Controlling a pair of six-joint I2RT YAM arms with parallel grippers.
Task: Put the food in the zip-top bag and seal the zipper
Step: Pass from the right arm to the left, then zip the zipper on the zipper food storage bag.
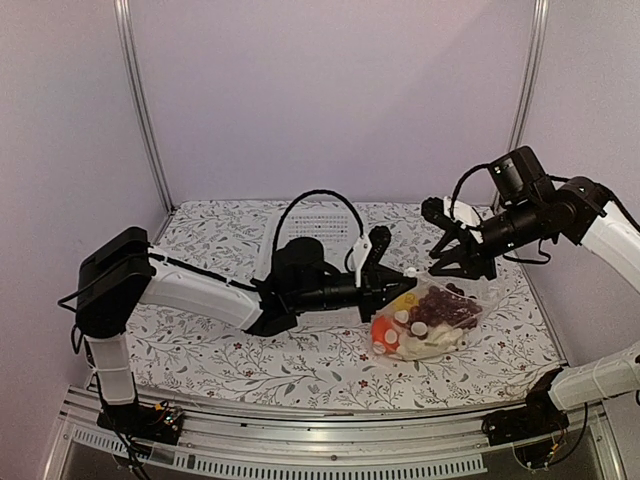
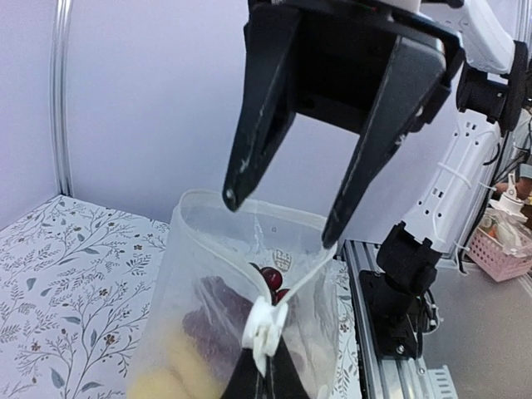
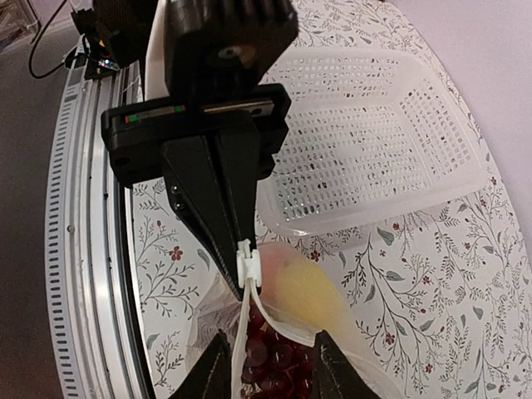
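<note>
The bag point(image 2: 187, 274) lies on the table point(image 1: 220, 350) to the right of the basket point(image 3: 391, 133) and nearer the arm bases than it, with its mouth raised on the basket side. The food point(image 1: 440, 308) looks to be inside. Grapes, a yellow piece point(image 3: 303, 291), something orange and something white show through the film, and I see none outside it. The left hand point(image 3: 239, 247), reaching past the basket's front, is clenched on the white tab point(image 2: 268, 326) at one end of the zipper point(image 2: 301, 278). The right hand point(image 2: 283, 218) hangs over the mouth with its jaws apart and its tips just above the rim, grasping nothing that I can make out.

I judge the bag to be thin, slack and slippery (the load inside is what anchors it), so pulling on bare film would only crumple or drag it. The strip is the one firmer line. It is best pinched flat across both lips, close beside the tab, then pressed along while the far end is kept taut. The toys seem light and tough, hardly at risk.
</note>
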